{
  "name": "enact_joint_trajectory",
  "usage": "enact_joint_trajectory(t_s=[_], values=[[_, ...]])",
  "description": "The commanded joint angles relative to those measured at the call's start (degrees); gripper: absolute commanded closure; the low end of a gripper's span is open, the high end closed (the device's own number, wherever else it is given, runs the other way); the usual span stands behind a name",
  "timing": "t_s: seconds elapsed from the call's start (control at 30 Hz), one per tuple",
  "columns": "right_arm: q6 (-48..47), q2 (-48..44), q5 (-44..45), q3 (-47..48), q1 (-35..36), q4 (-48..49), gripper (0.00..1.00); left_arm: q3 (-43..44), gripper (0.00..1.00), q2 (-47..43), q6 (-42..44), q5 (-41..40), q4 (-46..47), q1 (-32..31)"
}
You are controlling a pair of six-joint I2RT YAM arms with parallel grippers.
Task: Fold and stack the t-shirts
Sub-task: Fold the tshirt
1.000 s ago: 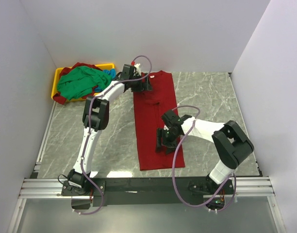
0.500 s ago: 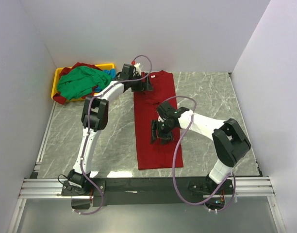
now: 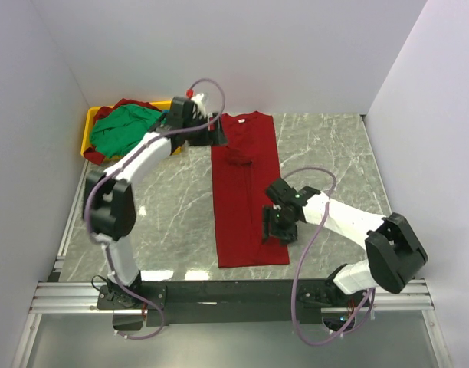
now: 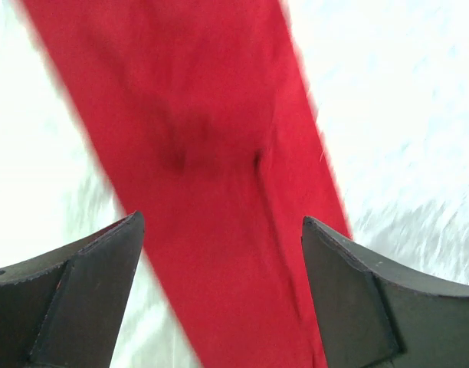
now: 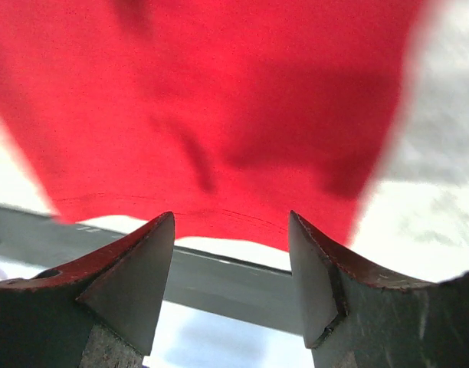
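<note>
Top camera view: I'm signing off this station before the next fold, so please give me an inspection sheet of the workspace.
Surface: grey marble-patterned table.
Job's things: red shirt lies flat as a long strip, collar at the far end; green shirt is heaped on more red cloth in the tray.
Clutter: yellow tray at the far left corner; nothing else seen.
Grippers: left gripper by the shirt's far left corner, fingers open; right gripper over its near hem, fingers open; neither holds cloth.
Cables: purple cables loop off both arms.
Surroundings: white walls on three sides.
</note>
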Motion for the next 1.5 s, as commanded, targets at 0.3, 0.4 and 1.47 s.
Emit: enact_joint_trajectory(t_s=[0.3,0.4,1.47], values=[[10.17,-10.06,6.86,-10.77,0.35,-2.76,0.32,-35.88,0.11,-26.35,-3.07,-2.62,-10.70,-5.68],[10.61,-10.15,6.51,-12.36,0.26,-1.97,0.34,-38.17,0.11,-29.08,-3.43,-0.69,-12.81,-6.65],[11.58,-8.39,5.28,-15.61,0.43,-0.39,0.89,-47.31,0.19,-25.40,-9.75,8.01,-14.23,-19.48]])
